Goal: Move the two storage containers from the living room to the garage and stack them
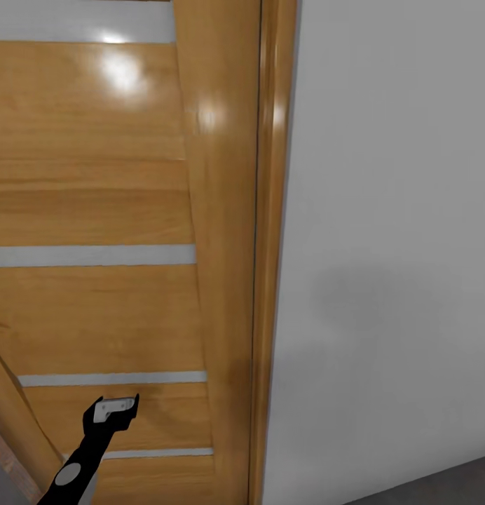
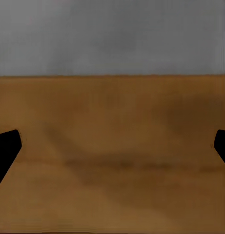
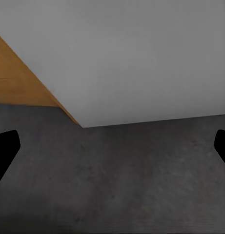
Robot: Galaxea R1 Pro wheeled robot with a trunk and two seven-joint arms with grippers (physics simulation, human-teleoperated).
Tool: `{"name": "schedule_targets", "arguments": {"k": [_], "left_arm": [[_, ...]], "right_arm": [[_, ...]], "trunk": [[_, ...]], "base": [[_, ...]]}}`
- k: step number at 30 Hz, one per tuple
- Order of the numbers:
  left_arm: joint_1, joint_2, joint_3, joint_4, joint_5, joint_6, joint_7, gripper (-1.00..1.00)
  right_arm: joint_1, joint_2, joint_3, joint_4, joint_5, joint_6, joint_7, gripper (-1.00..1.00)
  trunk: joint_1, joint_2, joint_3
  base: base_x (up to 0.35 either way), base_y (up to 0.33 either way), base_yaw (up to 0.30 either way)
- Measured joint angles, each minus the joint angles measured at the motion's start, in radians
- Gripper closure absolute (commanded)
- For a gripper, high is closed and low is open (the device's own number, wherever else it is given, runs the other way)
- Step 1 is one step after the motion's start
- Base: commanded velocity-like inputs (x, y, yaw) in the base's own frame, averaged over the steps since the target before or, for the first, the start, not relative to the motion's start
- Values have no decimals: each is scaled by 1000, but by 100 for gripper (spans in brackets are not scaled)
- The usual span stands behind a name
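Head view: my left gripper [image 1: 116, 405] hangs low before the wooden plank door [image 1: 95, 210], and I cannot tell its spread there. My left wrist view has its fingertips [image 2: 6, 148] wide apart, nothing between, close to the door. Right gripper [image 3: 112, 148] gapes wide too, over the dark concrete floor [image 3: 122, 180]. Beyond stands the white-grey wall [image 1: 390, 231].

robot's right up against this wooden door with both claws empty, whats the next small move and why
Probably ease the left claw forward to push the wooden door. Its open fingers point at the panel close up, the door looks ajar, and no container is held. The right claw, also open, faces the concrete floor and white wall.
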Motion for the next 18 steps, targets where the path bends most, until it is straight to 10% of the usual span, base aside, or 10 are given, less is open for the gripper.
{"name": "schedule_targets", "arguments": {"k": [18], "left_arm": [[0,0,2,1,3,0,3,-100]], "right_arm": [[0,0,0,0,-1,0,0,-100]], "trunk": [[0,0,0]], "base": [[26,0,-55]]}}
